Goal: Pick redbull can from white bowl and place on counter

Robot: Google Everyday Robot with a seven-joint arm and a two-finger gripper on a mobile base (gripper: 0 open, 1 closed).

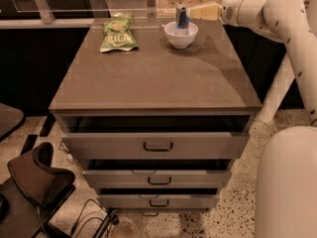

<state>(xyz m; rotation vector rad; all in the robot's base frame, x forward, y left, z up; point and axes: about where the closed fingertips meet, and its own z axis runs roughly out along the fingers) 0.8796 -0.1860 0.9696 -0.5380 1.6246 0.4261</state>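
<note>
The redbull can (182, 18) stands upright in the white bowl (181, 37) at the back right of the counter (148, 78). My gripper (194, 12) reaches in from the right at the height of the can's upper half. Its tip is right at the can's right side. The white arm (277, 14) extends from the right edge of the view.
A green snack bag (118, 33) lies at the back left of the counter. The three drawers (157, 145) below stand slightly pulled out. A dark chair (34, 182) is at the lower left. My white body (287, 182) fills the lower right. A glass barrier runs behind the counter.
</note>
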